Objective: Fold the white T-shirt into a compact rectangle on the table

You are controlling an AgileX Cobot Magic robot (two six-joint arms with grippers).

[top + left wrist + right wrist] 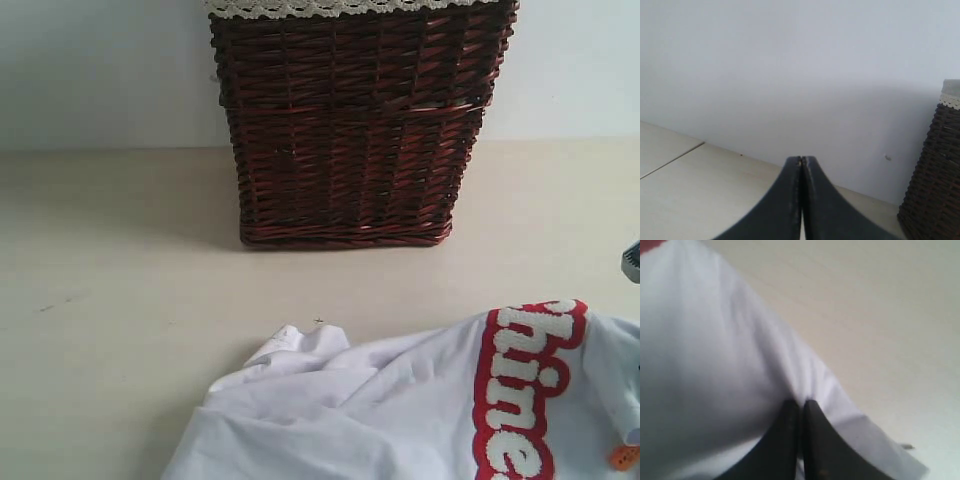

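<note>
**Two grippers closed, the right one pinching white cloth**

Both pairs of dark fingers are pressed together. In the left wrist view, the left gripper (801,159) has its tips touching with nothing between them. It hangs above the table (700,190) and faces a pale wall (790,75), with the wicker basket (935,175) off to one side.

In the right wrist view, the right gripper (801,402) has its tips closed on a puckered fold near the edge of the white T-shirt (715,365). Bare table (880,315) lies beyond the cloth.

In the exterior view, the white T-shirt (400,410) lies rumpled on the table (120,300), in the near right part. It is well apart from the dark brown basket (350,130), which stands at the back. The shirt's red-outlined fuzzy letters (525,385) face up near the right edge, and a small orange tag (624,458) sits at the lower right corner.
</note>
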